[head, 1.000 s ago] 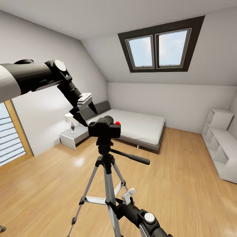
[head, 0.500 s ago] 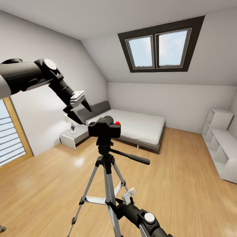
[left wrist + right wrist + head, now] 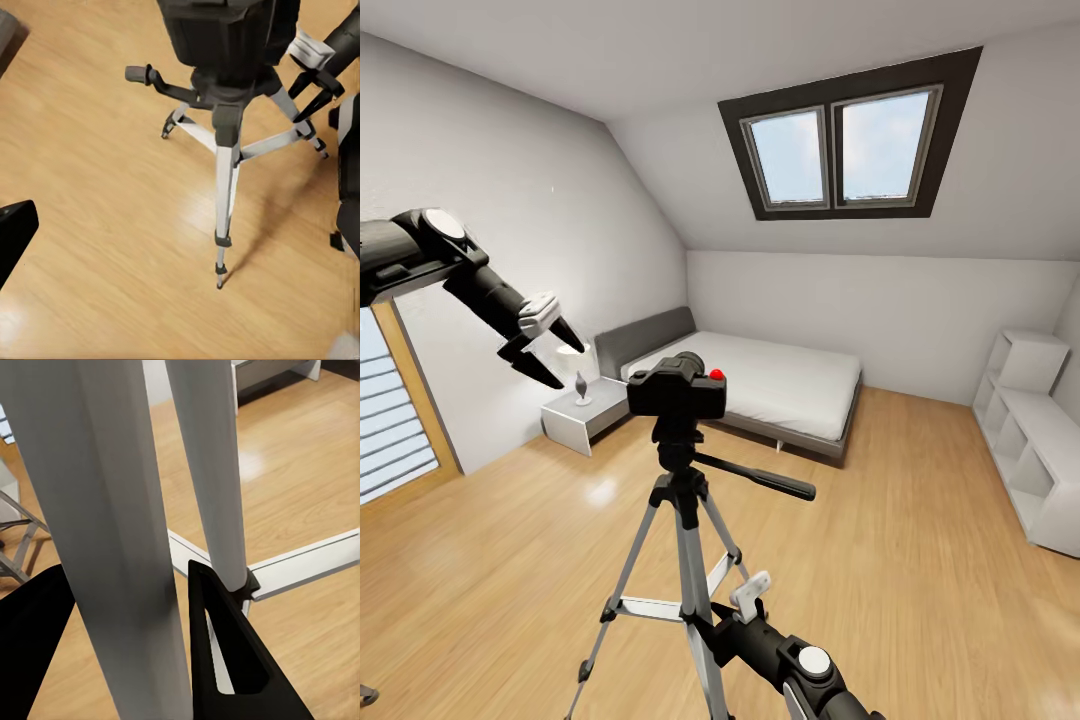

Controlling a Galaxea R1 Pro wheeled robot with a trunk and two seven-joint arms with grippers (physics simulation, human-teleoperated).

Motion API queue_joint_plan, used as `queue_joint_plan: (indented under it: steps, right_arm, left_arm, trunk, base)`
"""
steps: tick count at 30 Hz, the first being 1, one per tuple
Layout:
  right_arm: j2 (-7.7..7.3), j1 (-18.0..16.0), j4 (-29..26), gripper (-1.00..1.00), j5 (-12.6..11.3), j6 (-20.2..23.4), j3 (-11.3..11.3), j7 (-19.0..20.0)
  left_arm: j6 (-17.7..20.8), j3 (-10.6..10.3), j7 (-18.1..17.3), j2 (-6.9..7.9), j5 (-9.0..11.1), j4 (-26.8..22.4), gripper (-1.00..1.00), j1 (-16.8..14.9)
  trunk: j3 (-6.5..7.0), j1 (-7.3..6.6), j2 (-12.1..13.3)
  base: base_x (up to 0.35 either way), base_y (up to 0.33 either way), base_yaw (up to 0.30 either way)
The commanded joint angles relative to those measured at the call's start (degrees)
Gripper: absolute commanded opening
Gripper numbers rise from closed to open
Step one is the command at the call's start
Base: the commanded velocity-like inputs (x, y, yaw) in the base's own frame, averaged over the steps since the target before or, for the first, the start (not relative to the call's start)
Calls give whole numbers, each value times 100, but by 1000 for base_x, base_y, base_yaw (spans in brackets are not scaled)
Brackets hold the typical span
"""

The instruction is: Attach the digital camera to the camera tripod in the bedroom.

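The left gripper (image 3: 545, 345) hangs in open air in the head view, its two dark fingers spread apart with nothing between them. The digital camera (image 3: 676, 388) sits to its right and slightly lower, well apart from the fingertips, perched on the head of the camera tripod (image 3: 680, 520), red button up. The pan handle (image 3: 755, 478) sticks out from the tripod head on the side away from that gripper. Behind the gripper stands a bedside table (image 3: 582, 418) with a small lamp, and farther on the bed (image 3: 760, 385). The right gripper (image 3: 715, 625) is low down, right at the tripod's legs.

In the left wrist view, the camera body (image 3: 221, 34) and tripod head lie beyond the gripper, with the three legs splayed on the wood floor (image 3: 90, 195). The right gripper (image 3: 315, 86) appears beside one of the far legs.

In the right wrist view, the right gripper's fingers (image 3: 225, 652) are parted and straddle a grey tripod leg (image 3: 112, 525); whether the pads actually press on it cannot be told.

Judging by this, the mounting looks done: the camera rests squarely on the head with no hand on it. What may remain is freeing the right arm from the leg.
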Motion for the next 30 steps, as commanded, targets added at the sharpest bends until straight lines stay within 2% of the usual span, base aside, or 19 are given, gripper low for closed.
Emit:
queue_joint_plan:
  steps: [1, 5, 9, 10, 11, 12, 14, 21, 22, 30]
  right_arm:
    - [2, -3, -11, -100, -57, 39, -2, 28]
    - [2, -3, -11, -100, -57, 39, 2, 28]
    - [0, -3, -11, -100, -57, 39, 2, 39]
    - [-1, -3, -11, -100, -57, 41, 1, 42]
    - [-1, -3, -11, -100, -57, 41, 1, 42]
    - [-5, -3, -11, -100, -57, 45, -1, 46]
    - [-9, -3, -11, -100, -57, 49, -5, 52]
    - [-20, 5, -11, -100, -58, 48, -11, 53]
    - [-21, 7, -11, 100, -58, 48, -13, 49]
    - [-24, 24, -11, 100, -61, 72, -26, 52]
  left_arm:
    - [71, -41, 0, 37, 45, 8, 100, 88]
    - [72, -42, 7, 124, 26, 167, 100, 601]
    - [29, -36, 59, 163, 19, 506, 100, 1332]
    - [29, -36, 59, 163, 19, 506, 100, 1332]
    - [5, -32, 82, 168, 19, 622, 100, 1529]
    - [-83, -21, 125, 171, 23, 876, 100, 1905]
    - [-219, 21, 153, 167, 30, 1144, 100, 2217]
    - [-530, 284, 146, 161, 34, 1709, 100, 2743]
    - [-555, 310, 146, 164, 31, 1754, 100, 2787]
    - [-640, 413, 189, 171, 20, 1925, 100, 3074]
  trunk:
    - [-2, 2, -7]
    - [-2, 2, -7]
    - [-2, 2, -7]
    - [-2, 2, -7]
    - [-2, 2, -7]
    - [-2, 2, -7]
    - [-2, 2, -7]
    - [-2, 2, -7]
    - [-2, 2, -7]
    - [-2, 2, -7]
  base:
    - [0, 0, 0]
    - [0, 0, 0]
    - [0, 0, 0]
    - [0, 0, 0]
    - [0, 0, 0]
    - [0, 0, 0]
    - [0, 0, 0]
    - [0, 0, 0]
    - [0, 0, 0]
    - [0, 0, 0]
